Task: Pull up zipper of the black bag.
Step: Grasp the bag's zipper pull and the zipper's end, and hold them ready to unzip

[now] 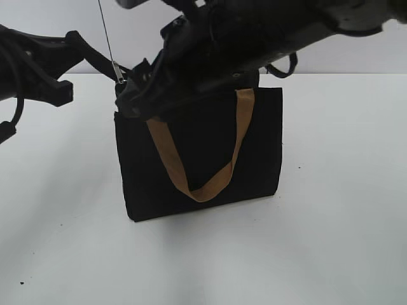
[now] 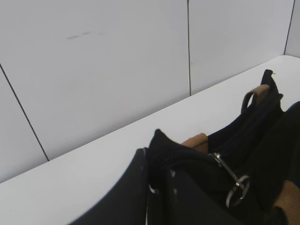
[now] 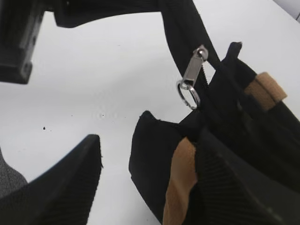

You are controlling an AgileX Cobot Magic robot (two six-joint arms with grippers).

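The black bag [image 1: 203, 159] stands upright on the white table, a tan strap [image 1: 210, 184] hanging down its front. My left gripper [image 2: 161, 161] is shut on the fabric end of the zip line at the bag's top left corner [image 1: 117, 79]. The zipper's silver pull tab and ring [image 2: 230, 177] lies just beyond it, free, and also shows in the right wrist view [image 3: 191, 75]. My right gripper [image 3: 150, 140] is open over that same corner [image 1: 137, 105], with the bag's front wall and a tan strap [image 3: 180, 183] between its fingers. It touches no pull tab.
The white table [image 1: 331, 254] runs all round the bag. A white panelled wall [image 2: 117, 70] stands close behind. The right arm [image 1: 273, 32] crosses above the bag's top edge and hides it in the exterior view.
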